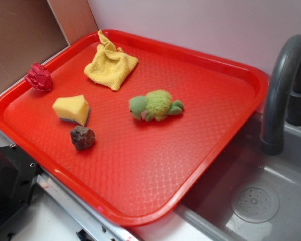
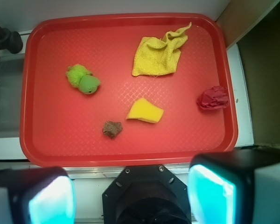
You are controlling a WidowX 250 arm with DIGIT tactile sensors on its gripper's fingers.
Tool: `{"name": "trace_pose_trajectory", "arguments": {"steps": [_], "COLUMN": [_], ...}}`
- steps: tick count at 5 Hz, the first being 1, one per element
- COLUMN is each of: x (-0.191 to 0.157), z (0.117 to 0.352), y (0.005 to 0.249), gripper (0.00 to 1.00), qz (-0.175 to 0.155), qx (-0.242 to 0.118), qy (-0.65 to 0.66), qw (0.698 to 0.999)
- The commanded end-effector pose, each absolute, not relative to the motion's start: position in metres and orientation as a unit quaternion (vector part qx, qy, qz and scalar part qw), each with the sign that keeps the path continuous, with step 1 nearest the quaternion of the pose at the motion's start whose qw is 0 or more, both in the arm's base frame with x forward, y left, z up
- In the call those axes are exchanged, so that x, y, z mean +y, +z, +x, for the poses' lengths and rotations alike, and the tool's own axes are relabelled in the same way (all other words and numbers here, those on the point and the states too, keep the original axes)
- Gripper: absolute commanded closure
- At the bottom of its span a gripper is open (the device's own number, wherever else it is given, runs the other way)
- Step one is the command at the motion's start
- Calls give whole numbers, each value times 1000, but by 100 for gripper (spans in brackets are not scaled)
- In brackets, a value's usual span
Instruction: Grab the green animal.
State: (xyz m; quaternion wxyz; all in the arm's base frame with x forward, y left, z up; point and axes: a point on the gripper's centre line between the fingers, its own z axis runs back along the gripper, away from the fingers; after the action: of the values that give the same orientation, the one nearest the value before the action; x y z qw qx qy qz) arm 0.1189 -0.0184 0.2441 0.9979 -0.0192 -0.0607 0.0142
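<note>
Fingers [image 2: 130, 196] spread — green animal [image 2: 83, 79] well beyond

- Red tray [image 1: 226, 125]: plastic, slightly glossy, with fine waffle texture.
- Green animal [image 1: 156, 105]: fuzzy plush.
- Yellow cloth [image 1: 111, 65]: soft woven fabric, matt.
- Yellow wedge [image 1: 71, 109]: porous sponge.
- Brown lump [image 1: 82, 137]: rough, stone-like.
- Faucet [image 1: 281, 90]: grey, smooth, matt.

the gripper [image 2: 130, 196] fills the bottom edge of the wrist view, seen from above looking down. its two fingers [image 2: 212, 191] sit at lower left and lower right, set wide apart with nothing between them, each with a glowing cyan pad. a dark octagonal mount sits between them at bottom centre.
</note>
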Motion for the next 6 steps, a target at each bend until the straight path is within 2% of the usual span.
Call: {"name": "trace_pose_trajectory", "arguments": {"steps": [1,2,3,4,5,6], "x": [-18,-21,-33,-46,-75,-87], "z": [119,136,159,177,203,220], "y": [244,228,207,189,163,140], "gripper": [0,0,0,0,0,0], "qz": [-19,-17,-48,-39,-33,-22], "qx": [-61,-90,-122,-133,-133,-111], "qy": [14,-28,-139,-200,-278,-283], "qw": [998,995,981,970,951,952]}}
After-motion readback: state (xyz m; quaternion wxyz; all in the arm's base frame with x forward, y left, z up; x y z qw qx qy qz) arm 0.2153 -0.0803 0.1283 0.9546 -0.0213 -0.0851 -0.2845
